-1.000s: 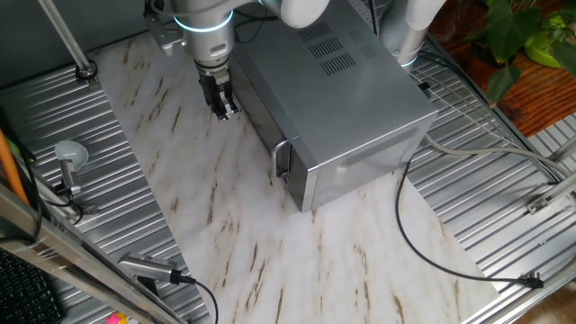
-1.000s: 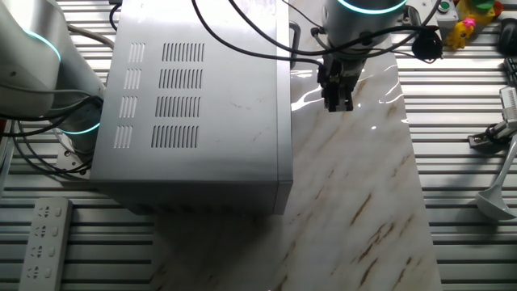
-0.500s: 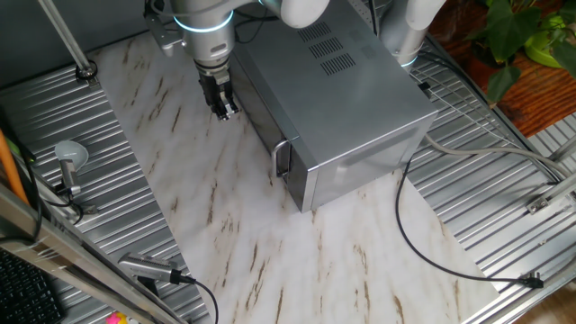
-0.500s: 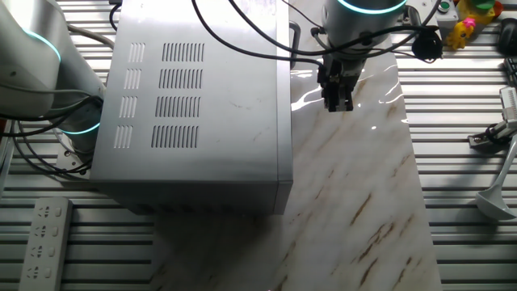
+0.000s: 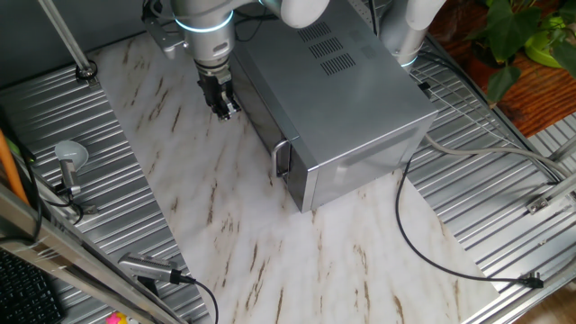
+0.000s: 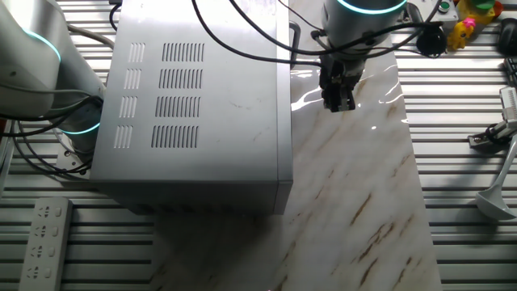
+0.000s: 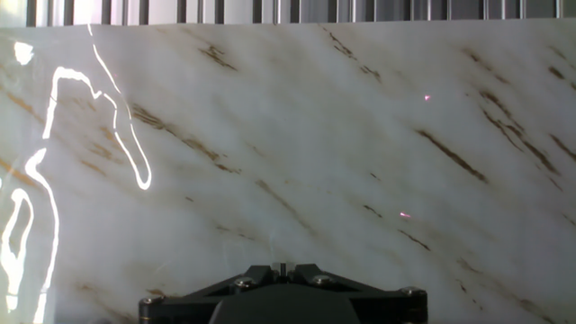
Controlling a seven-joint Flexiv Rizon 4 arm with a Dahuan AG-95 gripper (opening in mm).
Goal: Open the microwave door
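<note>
Apparently unlabelled microwave door, tool beside.

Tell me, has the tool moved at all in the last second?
Hardly, if at all. The tool hangs at the same spot beside the microwave door, well short of its handle, in both fixed views.
</note>
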